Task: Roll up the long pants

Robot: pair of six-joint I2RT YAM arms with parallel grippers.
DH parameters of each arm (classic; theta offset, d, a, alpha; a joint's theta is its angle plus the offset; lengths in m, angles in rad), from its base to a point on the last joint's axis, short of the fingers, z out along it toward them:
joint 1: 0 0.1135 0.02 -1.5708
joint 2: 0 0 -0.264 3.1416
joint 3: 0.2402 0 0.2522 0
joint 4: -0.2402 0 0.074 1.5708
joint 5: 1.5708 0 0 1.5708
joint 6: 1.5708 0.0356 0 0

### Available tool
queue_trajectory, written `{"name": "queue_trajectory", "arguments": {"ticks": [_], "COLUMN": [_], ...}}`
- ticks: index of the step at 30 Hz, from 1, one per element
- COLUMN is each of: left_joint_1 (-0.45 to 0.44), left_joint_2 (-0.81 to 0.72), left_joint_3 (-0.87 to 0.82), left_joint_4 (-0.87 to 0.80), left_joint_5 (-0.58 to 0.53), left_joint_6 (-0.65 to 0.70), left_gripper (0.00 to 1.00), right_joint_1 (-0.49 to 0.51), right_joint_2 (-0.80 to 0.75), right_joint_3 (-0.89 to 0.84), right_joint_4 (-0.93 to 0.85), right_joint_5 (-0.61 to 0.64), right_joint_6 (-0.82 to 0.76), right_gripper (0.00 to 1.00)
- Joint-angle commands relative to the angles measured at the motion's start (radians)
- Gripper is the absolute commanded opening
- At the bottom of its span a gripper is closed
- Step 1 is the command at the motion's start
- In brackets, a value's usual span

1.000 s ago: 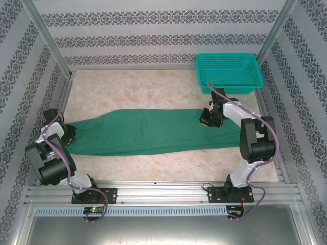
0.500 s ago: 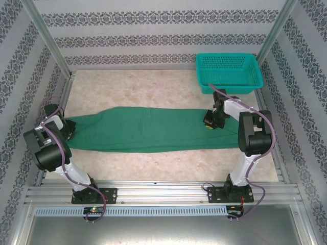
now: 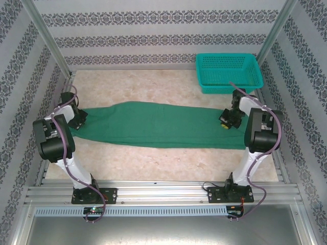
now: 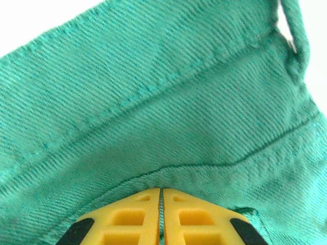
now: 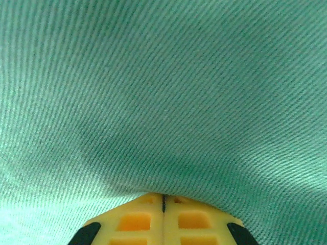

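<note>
The long pants [image 3: 153, 127] lie stretched left to right across the middle of the table, a long dark green strip. My left gripper [image 3: 79, 120] is at their left end, nearly shut on the cloth. In the left wrist view its yellow pads [image 4: 138, 214] pinch a thin fold of the pants [image 4: 163, 102] near a seam, the left gripper [image 4: 161, 190] nearly closed. My right gripper [image 3: 226, 121] sits on the right part of the pants. In the right wrist view the right gripper [image 5: 163, 195] is shut, with the pants [image 5: 163, 92] drawn over its tips.
A teal mesh basket [image 3: 228, 71] stands at the back right, just beyond the right gripper. Metal frame posts and patterned walls close in the left, right and far sides. Bare marbled table [image 3: 153, 163] lies between the pants and the near rail.
Both grippers moved: the left one away from the near edge and a little right, the right one to the right. The pants' left end went along and the cloth lies straighter.
</note>
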Motion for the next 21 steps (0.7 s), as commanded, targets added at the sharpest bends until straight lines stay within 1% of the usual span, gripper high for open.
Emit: {"name": "queue_trajectory", "arguments": {"ticks": [1,5,8,9,11,12,13,14,15,16,17,19,21], "left_joint_1": [0.004,0.004,0.003,0.004,0.004,0.004,0.004,0.004,0.004,0.004,0.003,0.002,-0.003], "left_joint_2": [-0.014,-0.03,-0.045,-0.057,-0.08,-0.092,-0.101,-0.108,-0.113,-0.122,-0.128,-0.141,-0.143], "left_joint_3": [-0.014,-0.026,-0.007,0.0,0.017,0.031,0.043,0.055,0.067,0.071,0.072,0.065,0.069], "left_joint_4": [-0.035,-0.044,-0.066,-0.072,-0.083,-0.088,-0.095,-0.105,-0.113,-0.113,-0.115,-0.11,-0.116], "left_joint_5": [-0.039,-0.076,-0.102,-0.111,-0.124,-0.123,-0.119,-0.113,-0.101,-0.087,-0.079,-0.06,-0.048], "left_joint_6": [-0.014,0.001,0.005,0.004,0.008,0.015,0.022,0.025,0.032,0.038,0.037,0.039,0.044], "left_gripper": [0.1,0.1,0.1,0.11,0.14,0.17,0.19,0.2,0.2,0.2,0.21,0.21,0.21], "right_joint_1": [-0.015,-0.024,-0.034,-0.047,-0.083,-0.106,-0.135,-0.157,-0.184,-0.207,-0.228,-0.272,-0.308], "right_joint_2": [0.036,0.061,-0.02,-0.071,-0.164,-0.212,-0.257,-0.297,-0.335,-0.367,-0.391,-0.433,-0.448], "right_joint_3": [0.068,0.168,0.161,0.131,0.059,0.021,-0.023,-0.06,-0.098,-0.13,-0.153,-0.204,-0.236], "right_joint_4": [-0.048,-0.089,-0.078,-0.058,-0.029,-0.019,-0.012,-0.005,0.001,0.001,-0.002,0.0,-0.003], "right_joint_5": [0.05,0.091,0.148,0.165,0.154,0.148,0.144,0.136,0.126,0.124,0.124,0.12,0.117], "right_joint_6": [-0.019,-0.029,-0.015,-0.003,0.016,0.024,0.034,0.038,0.04,0.037,0.036,0.03,0.026], "right_gripper": [0.0,0.0,0.0,0.07,0.26,0.43,0.57,0.66,0.77,0.8,0.81,0.92,0.93]}}
